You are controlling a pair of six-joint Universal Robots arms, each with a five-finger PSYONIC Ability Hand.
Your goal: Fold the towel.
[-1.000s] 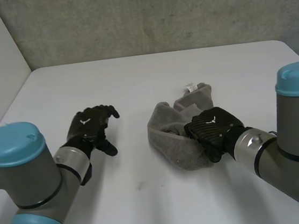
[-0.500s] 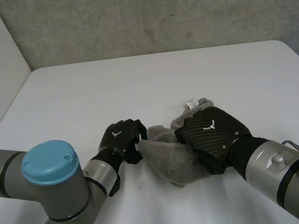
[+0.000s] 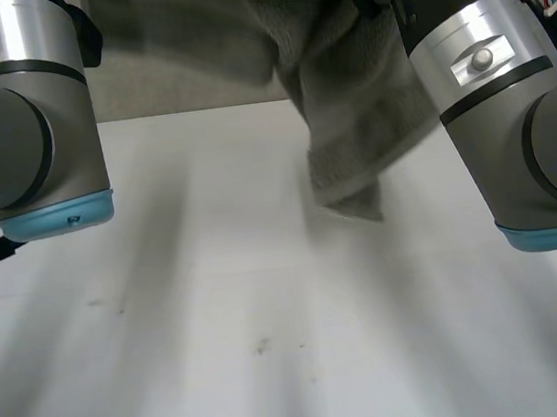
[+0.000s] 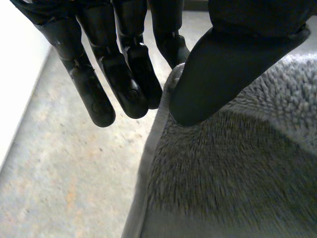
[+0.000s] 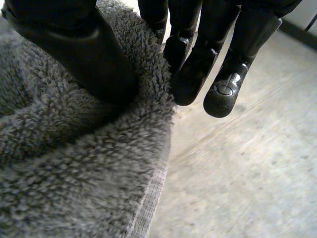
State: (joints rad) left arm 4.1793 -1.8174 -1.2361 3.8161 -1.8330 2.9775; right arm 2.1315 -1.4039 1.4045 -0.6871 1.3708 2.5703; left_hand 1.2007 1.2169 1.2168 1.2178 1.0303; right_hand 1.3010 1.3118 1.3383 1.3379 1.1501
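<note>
The grey towel [image 3: 348, 110] hangs in the air above the white table [image 3: 275, 350], stretched between both raised arms, with a loose end drooping toward the table. In the left wrist view my left hand [image 4: 223, 64] pinches the towel [image 4: 228, 168] at its edge between thumb and fingers [image 4: 124, 74]. In the right wrist view my right hand [image 5: 84, 54] pinches another part of the towel's [image 5: 74, 168] edge the same way, thumb on the cloth and fingers [image 5: 198, 69] behind it.
A grey concrete wall [image 3: 194, 87] stands behind the table's far edge. My left forearm [image 3: 25, 106] and right forearm [image 3: 507, 92] rise high at either side, close to the camera.
My left hand reached the towel and shut on its edge. Both arms then lifted the towel off the table and high into the air.
</note>
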